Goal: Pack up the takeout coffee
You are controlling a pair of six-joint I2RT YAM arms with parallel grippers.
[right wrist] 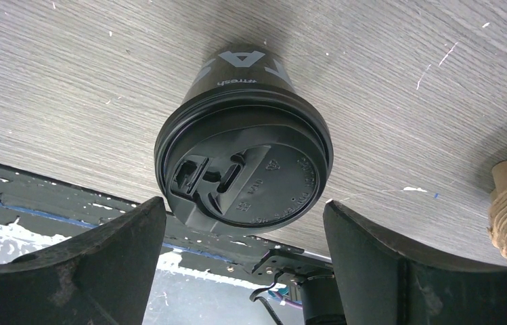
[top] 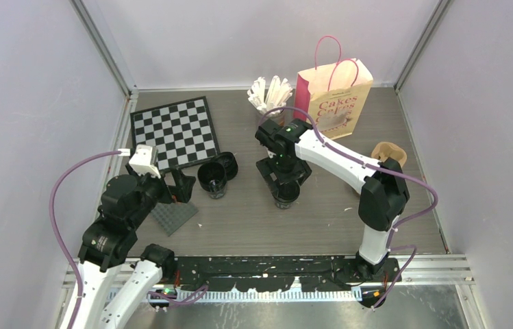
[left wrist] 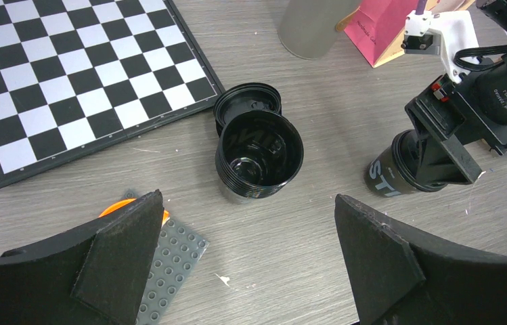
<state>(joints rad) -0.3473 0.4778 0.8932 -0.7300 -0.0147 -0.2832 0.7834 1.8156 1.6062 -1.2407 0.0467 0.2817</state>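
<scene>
1. Two black coffee cups stand upright on the table (top: 322, 212). A lidded cup (right wrist: 244, 169) is near the middle. An open cup (left wrist: 259, 154) is more to the left, with its loose lid (left wrist: 247, 105) lying just behind it.
2. The right gripper (top: 284, 179) hangs directly above the lidded cup. Its jaws are wide apart, one on each side of the lid, and they hold nothing. The cup rests on the table by itself.
3. The left gripper (top: 179, 184) is also fully spread and empty. The open cup is just in front of it, near the chessboard (top: 174, 130).
4. The relation that matters is this: the long axis of the lidded cup is vertical and the right gripper comes at it from above. So the cup lies below, between the fingers. The right arm is clearly the nearer one to this cup.
5. The pink paper bag (top: 335, 99) stands at the far edge, behind the right gripper and a little to its right, well apart from the cup. I judge that the jaws must next descend a little, close on the cup, and keep it upright on the way to the bag.
</scene>
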